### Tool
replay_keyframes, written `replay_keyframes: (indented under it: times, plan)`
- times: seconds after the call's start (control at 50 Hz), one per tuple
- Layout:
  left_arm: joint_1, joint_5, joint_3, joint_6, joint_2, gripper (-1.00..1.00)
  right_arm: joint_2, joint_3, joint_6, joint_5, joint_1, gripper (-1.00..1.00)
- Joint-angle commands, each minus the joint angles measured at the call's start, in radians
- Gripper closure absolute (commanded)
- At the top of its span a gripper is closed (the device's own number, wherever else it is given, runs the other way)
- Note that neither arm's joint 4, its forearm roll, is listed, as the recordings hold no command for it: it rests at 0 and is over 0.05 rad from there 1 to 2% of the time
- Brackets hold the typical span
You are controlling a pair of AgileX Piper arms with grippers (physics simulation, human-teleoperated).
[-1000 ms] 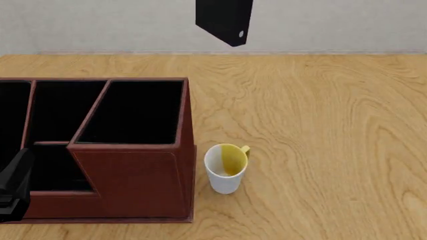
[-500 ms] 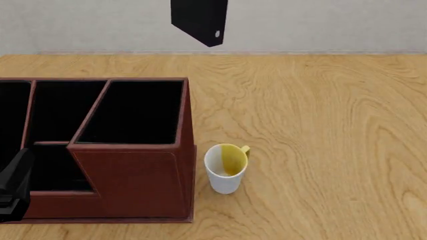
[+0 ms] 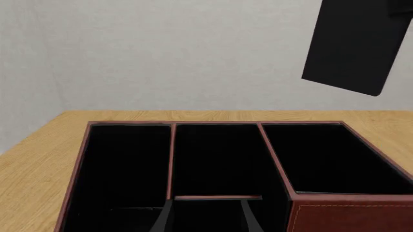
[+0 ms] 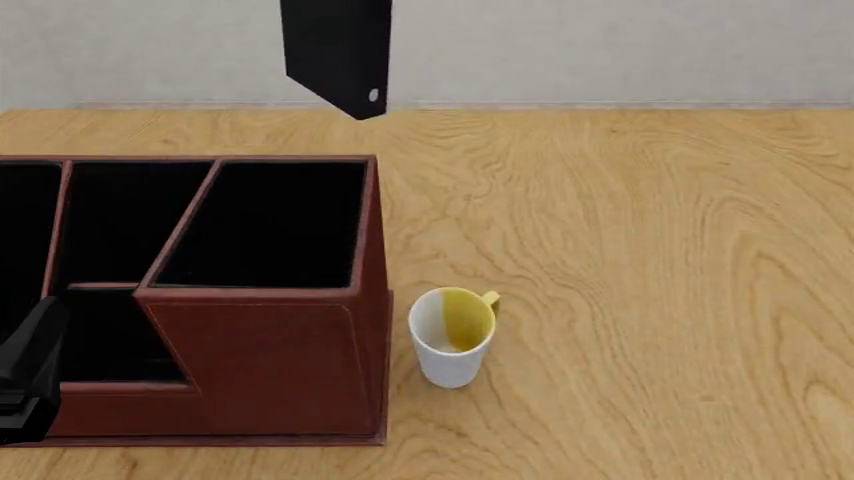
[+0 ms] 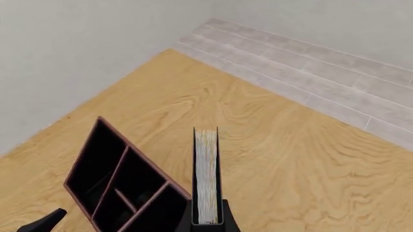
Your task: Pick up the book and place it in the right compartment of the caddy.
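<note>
The black book (image 4: 336, 50) hangs high in the air, beyond the caddy's (image 4: 274, 350) far right corner, its white dot low on the cover. In the right wrist view my right gripper (image 5: 206, 221) is shut on the book (image 5: 206, 174), whose white page edges face the camera, with the caddy (image 5: 103, 159) far below. The right compartment (image 4: 267, 225) is open-topped and black-lined. My left gripper (image 3: 205, 223) hovers open over the caddy's low front section (image 3: 216, 212); the book (image 3: 355, 43) shows above the right compartment (image 3: 335, 159).
A white mug (image 4: 451, 335) with a yellow inside stands just right of the caddy's front right corner. Part of the left arm (image 4: 27, 370) sits at the caddy's front left. Bare wooden table (image 4: 641, 250) stretches to the right.
The book, held by my right gripper, has moved left and slightly lower in the front view, closer to the caddy's right compartment. The left arm, mug and caddy have not moved.
</note>
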Motion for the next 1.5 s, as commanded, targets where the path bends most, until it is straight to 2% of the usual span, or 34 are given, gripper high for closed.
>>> replay_keyframes:
  times: [0.02,0.38,0.88,1.5]
  plan:
    - [0.000,0.000,0.000,0.000,0.000,-1.00,0.023,-0.031,0.031,-0.015,0.030,1.00]
    - [0.000,0.000,0.000,0.000,0.000,-1.00,0.037,-0.015,0.046,-0.040,0.047,1.00]
    - [0.000,0.000,0.000,0.000,0.000,-1.00,-0.002,0.115,0.054,-0.099,0.104,1.00]
    - [0.000,0.000,0.000,0.000,0.000,-1.00,-0.029,0.167,0.057,-0.105,0.128,1.00]
